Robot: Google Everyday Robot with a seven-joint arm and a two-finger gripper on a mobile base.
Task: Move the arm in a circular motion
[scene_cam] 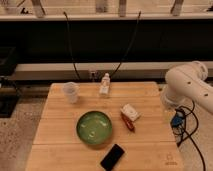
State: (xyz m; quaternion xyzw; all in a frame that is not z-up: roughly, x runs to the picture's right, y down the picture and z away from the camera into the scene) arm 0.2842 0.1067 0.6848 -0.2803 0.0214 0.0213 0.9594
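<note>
Nearest, a black phone (112, 157) lies at the front edge of the wooden table (150, 145), with a green bowl (94, 128) just behind it; further in are a red packet (126, 121) touching a small white box (130, 112), then a clear cup (71, 92) and a small white bottle (105, 84) at the far side. The arm (187, 85) stands off the table's right edge, its bulbous joint raised and bent, one thick segment running right until the frame cuts it off; dark cables (186, 131) hang beneath. The gripper lies out of view past that cut, so I cannot tell whether it is released or grasping.
</note>
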